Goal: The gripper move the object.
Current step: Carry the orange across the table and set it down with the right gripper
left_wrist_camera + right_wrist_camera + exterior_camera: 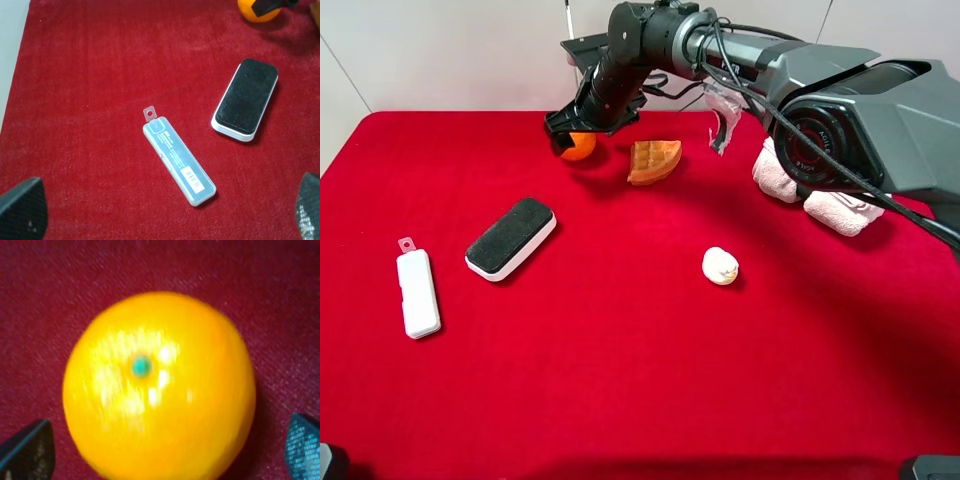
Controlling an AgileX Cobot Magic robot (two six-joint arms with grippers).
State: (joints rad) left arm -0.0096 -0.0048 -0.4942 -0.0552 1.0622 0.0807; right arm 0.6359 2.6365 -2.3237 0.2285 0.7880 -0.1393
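Hovering released over the orange [157,385], the right hand [582,125] shows a fingertip [27,450] on either side of the fruit, neither touching it; the orange sits on the red desk [620,380] at the upper middle of the high view, a waffle wedge [654,160] near its right; the left hand [165,210], spread wide, hangs over a clear case [177,160] and a black-topped eraser [246,98].
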